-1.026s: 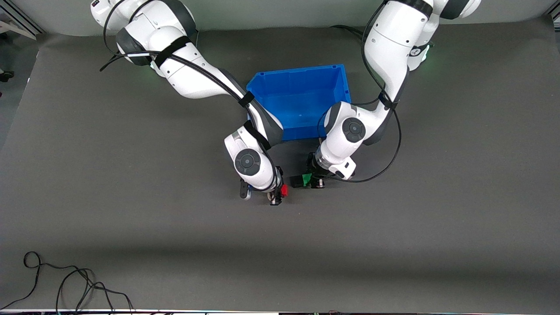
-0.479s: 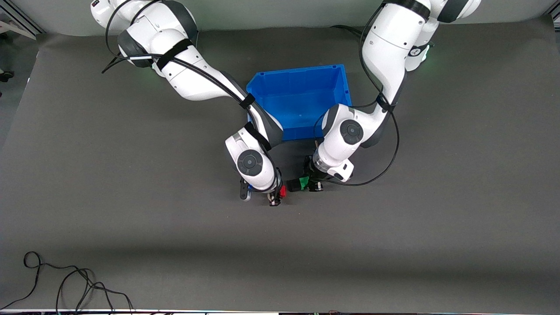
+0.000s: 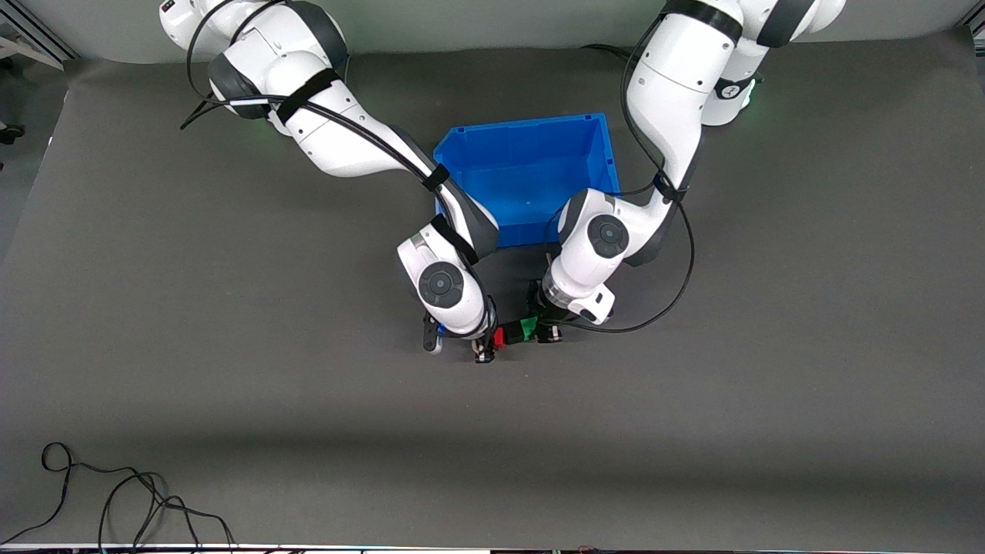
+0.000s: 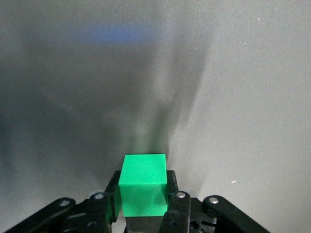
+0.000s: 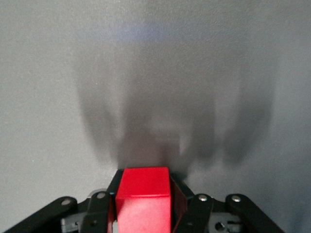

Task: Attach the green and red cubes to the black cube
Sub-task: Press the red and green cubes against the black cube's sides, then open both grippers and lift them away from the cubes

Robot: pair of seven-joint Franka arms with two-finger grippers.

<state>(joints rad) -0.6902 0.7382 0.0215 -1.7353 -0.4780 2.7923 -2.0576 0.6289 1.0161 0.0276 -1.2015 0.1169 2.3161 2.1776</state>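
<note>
Joining step: left gripper (image 3: 539, 329) fingers clamp green cube (image 3: 529, 328), black cube (image 3: 513, 333) between it and red cube (image 3: 499, 336) in right gripper (image 3: 487, 342). Next: press together.

Bright green cube (image 4: 143, 183) — bright red cube (image 5: 144, 199) — blue bin (image 3: 531, 146) on dark grey table (image 3: 231, 385).

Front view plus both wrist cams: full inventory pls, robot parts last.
green cube: 1, bright green, between the left gripper's fingers.
red cube: 1, bright red, between the right gripper's fingers, beside the green cube.
black cube: 1, black, seemingly between red and green; hard to make out.
blue bin: 1, blue, farther from the front camera than the cubes.
cable: 1, black, on the table near the front camera.
left gripper: 1, black.
right gripper: 1, black.
</note>
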